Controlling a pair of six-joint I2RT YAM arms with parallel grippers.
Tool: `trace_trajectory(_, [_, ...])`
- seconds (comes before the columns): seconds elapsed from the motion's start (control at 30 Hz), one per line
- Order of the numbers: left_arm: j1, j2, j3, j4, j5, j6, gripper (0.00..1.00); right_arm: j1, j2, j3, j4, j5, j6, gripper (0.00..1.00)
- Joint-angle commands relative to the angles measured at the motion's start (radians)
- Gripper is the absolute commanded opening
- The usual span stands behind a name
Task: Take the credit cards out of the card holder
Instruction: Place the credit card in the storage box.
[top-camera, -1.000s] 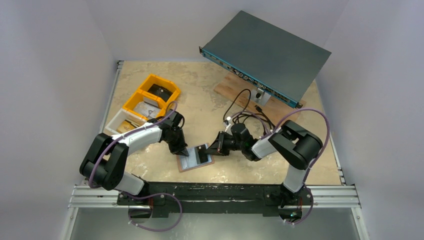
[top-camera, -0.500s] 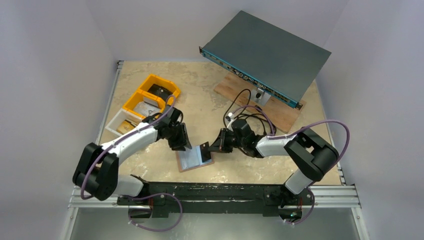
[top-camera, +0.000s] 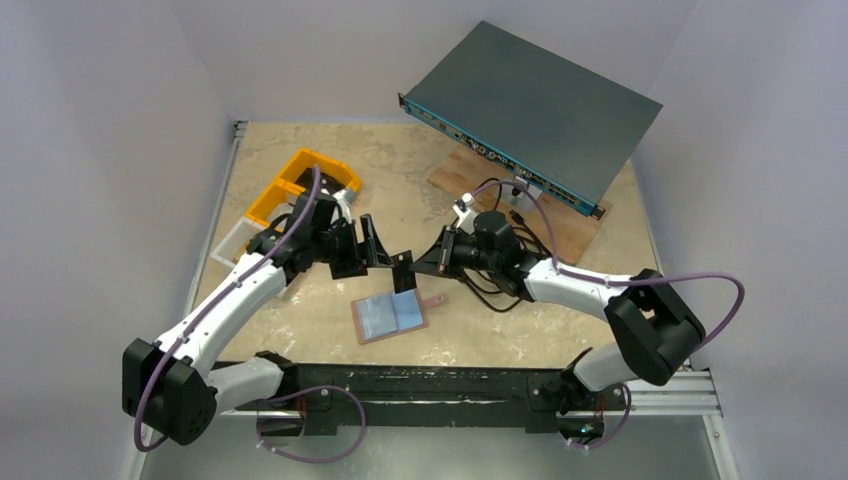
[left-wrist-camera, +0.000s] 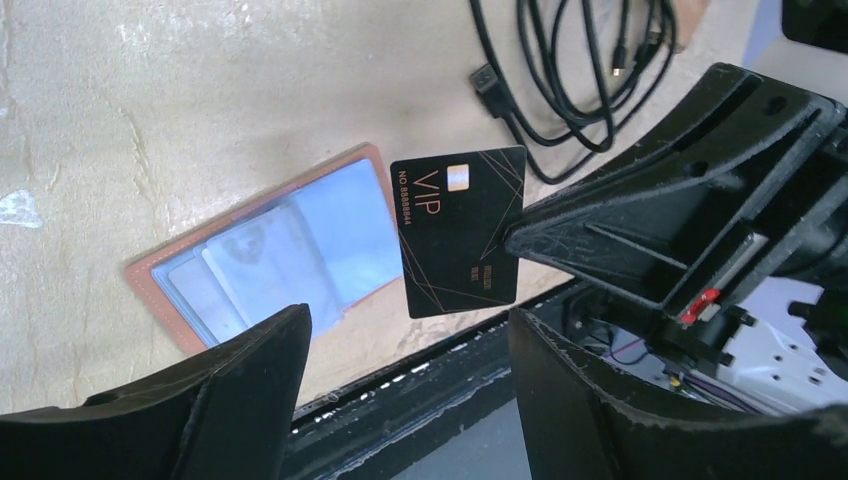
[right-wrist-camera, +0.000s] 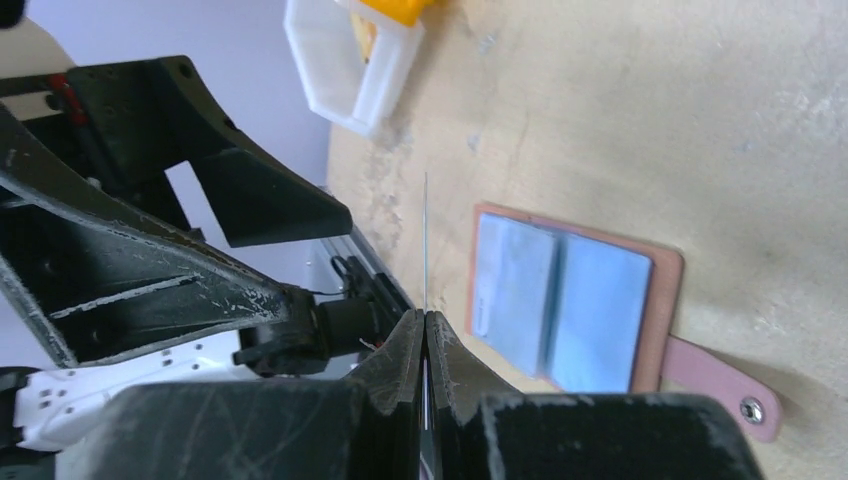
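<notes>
The tan card holder (top-camera: 432, 300) lies open and flat near the table's front edge, with pale blue pockets. My right gripper (top-camera: 414, 268) is shut on a dark credit card (top-camera: 403, 271) and holds it upright in the air behind the holder. The left wrist view shows this black "VIP" card (left-wrist-camera: 458, 230) face-on above the holder (left-wrist-camera: 150, 275). It is edge-on in the right wrist view (right-wrist-camera: 425, 240), clamped at my right gripper (right-wrist-camera: 425, 318). My left gripper (top-camera: 375, 242) hovers open just left of the card, with nothing between its fingers (left-wrist-camera: 250, 380).
Yellow bins (top-camera: 300, 185) and a white bin (top-camera: 235, 245) stand at the left, behind my left arm. A grey rack unit (top-camera: 530, 105) rests on a wooden board (top-camera: 560, 225) at the back right. Black cables (top-camera: 490, 200) trail from it behind my right gripper.
My right gripper has drawn the dark card out of the holder and lifted it back. My left gripper has let go of the holder, opened, and risen away from it.
</notes>
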Motion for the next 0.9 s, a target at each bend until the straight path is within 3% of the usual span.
trace_trajectory(0.0, [0.059, -0.071, 0.029, 0.052, 0.151, 0.023, 0.72, -0.031, -0.044, 0.046, 0.034, -0.093, 0.044, 0.00])
trace_trajectory(0.3, [0.118, -0.106, -0.057, 0.223, 0.367, -0.045, 0.71, -0.057, -0.044, 0.037, 0.213, -0.207, 0.170, 0.00])
trace_trajectory(0.53, [0.120, -0.107, -0.078, 0.270, 0.398, -0.064, 0.63, -0.060, -0.040, 0.020, 0.313, -0.245, 0.250, 0.00])
trace_trajectory(0.63, [0.120, -0.108, -0.093, 0.322, 0.432, -0.096, 0.57, -0.060, -0.039, 0.022, 0.316, -0.250, 0.253, 0.00])
trace_trajectory(0.73, [0.121, -0.107, -0.108, 0.376, 0.460, -0.131, 0.44, -0.060, -0.042, 0.020, 0.312, -0.239, 0.249, 0.00])
trace_trajectory(0.87, [0.120, -0.093, -0.124, 0.424, 0.485, -0.165, 0.21, -0.062, -0.047, 0.024, 0.284, -0.219, 0.231, 0.00])
